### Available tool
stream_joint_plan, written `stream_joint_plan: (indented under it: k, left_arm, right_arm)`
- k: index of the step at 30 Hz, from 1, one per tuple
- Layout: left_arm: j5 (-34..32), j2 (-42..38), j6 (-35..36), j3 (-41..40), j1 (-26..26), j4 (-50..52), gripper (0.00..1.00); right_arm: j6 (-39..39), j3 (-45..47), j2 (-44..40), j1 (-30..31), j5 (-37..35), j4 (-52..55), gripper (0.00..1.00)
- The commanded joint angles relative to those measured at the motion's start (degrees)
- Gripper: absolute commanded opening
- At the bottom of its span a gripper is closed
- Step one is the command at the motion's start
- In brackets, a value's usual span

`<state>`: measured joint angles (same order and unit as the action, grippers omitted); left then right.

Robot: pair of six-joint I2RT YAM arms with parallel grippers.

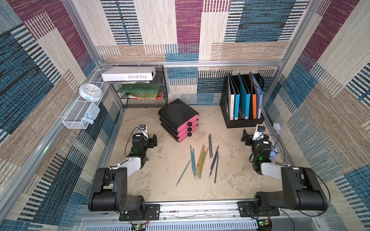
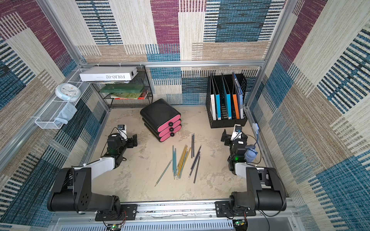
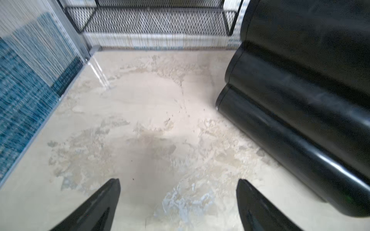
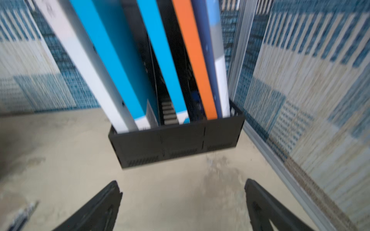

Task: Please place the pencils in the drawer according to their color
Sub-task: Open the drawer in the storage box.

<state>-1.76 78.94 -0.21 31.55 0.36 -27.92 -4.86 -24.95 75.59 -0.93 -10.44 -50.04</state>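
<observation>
left gripper (image 3: 178, 182): jaws spread, empty, near drawer unit (image 1: 178, 118) | its three drawers all closed | pencils (image 1: 202, 160): loose on table (image 1: 160, 180) before the unit, none visibly stowed | right gripper (image 4: 181, 183): jaws spread, empty | sorting apparently unstarted

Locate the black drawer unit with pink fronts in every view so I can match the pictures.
In a top view: the drawer unit stands mid-table, behind the pencils.
In a top view: the drawer unit again mid-table, shifted slightly leftward.
Left wrist: only its black stacked side shows, close up.
Right wrist: not in it.
Shared landmark: the black mesh rack, beside the unit in three views.
</observation>
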Motion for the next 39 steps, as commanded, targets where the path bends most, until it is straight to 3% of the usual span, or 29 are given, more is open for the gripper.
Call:
stream_joint_plan:
  k: [1,4,11,16,21,26,31,39]
  left_arm:
    - [-0.89,-4.59,-3.47,1.33,-0.25,12.82,0.95]
    - [-2.25,-11.03,-6.86,3.06,-1.05,23.45,0.95]
    - [-3.55,-24.90,-21.29,7.63,-3.06,44.14,0.99]
    - [-2.76,-27.12,-28.77,11.99,-3.95,54.44,0.99]
    - [-1.45,-22.72,-31.68,17.10,-4.67,56.57,0.99]
    - [-4.61,-15.91,-32.52,23.20,-5.68,58.69,0.99]
    - [-5.15,-10.91,-32.50,28.97,-6.04,58.91,0.99]
    - [-0.40,1.30,-32.64,43.26,-7.28,64.91,0.99]
  right_arm:
    - [-10.27,-8.83,-3.50,0.03,-1.03,28.42,1.00]
    - [-23.76,-14.07,-5.83,0.05,-0.44,43.21,1.00]
    - [-28.69,-9.55,-18.30,0.15,14.11,47.41,1.00]
    - [-32.86,-9.53,-24.26,1.04,21.68,54.10,1.00]
    - [-41.09,-8.50,-26.33,5.52,25.29,53.87,1.00]
    - [-46.89,-10.00,-25.03,11.03,24.63,53.47,1.00]
    - [-51.08,-12.15,-20.31,17.65,24.06,50.54,1.00]
    - [-57.19,-15.66,-8.33,25.89,26.23,38.69,1.00]
